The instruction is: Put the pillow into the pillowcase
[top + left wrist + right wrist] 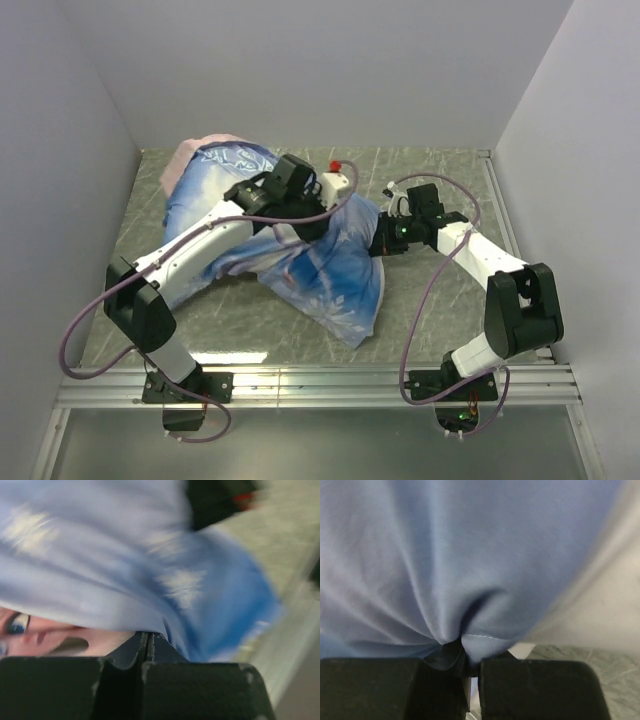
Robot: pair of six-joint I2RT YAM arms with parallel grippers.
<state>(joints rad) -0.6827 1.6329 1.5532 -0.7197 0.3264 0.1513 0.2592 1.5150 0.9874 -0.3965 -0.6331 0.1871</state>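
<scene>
The pillowcase lies bulging across the table, blue print up, with a pink part at the far left. The pillow does not show plainly; a pale surface at the right of the right wrist view may be it. My left gripper reaches over the middle of the case. Its jaws are pressed together where a fold of the blue cloth meets their tips. My right gripper is at the case's right edge. There it is shut on a bunched hem of the blue fabric.
The grey marbled table is walled on the left, back and right. A metal rail runs along the near edge by the arm bases. Purple cables loop beside both arms.
</scene>
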